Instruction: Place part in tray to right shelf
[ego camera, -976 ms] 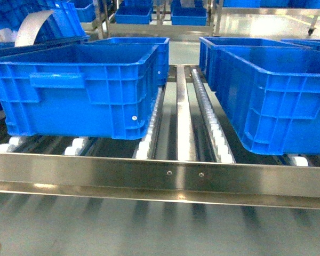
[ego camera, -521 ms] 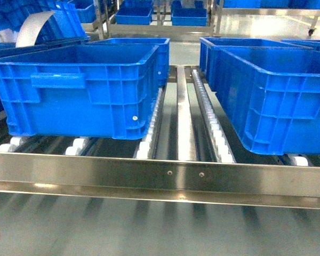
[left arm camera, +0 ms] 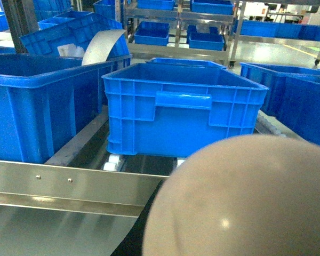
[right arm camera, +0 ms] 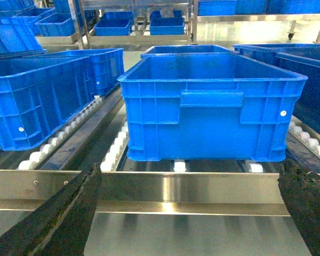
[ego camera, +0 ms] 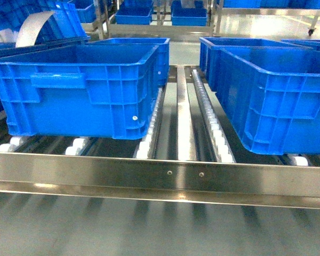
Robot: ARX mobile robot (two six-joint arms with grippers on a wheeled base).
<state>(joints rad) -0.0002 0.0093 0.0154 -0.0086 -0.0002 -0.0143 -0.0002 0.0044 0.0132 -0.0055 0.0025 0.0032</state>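
**Steel, plastic and rough pads**

Ahead of my right jaws, the right shelf (right arm camera: 192, 186) shows brushed stainless steel on its front rail, glossy enough to smear blue reflections. Its rollers (right arm camera: 114, 152) look like smooth white plastic. Beyond the rail, the crate (right arm camera: 210, 106) is bright blue moulded plastic, ribbed, with a slight sheen. My own right fingers (right arm camera: 69, 213) are dark, matt and coarse-grained. Close under my left wrist, the tray (left arm camera: 245, 197) is pale beige plastic, smooth and softly satin.

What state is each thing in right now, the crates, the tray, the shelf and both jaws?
Left crate: upright on the rollers, nothing seen inside.
Right crate: upright on the rollers.
Tray: fills the left wrist view's lower right; contents hidden.
Right shelf: middle lane bare.
Right gripper: open, empty.
Left gripper: out of view.
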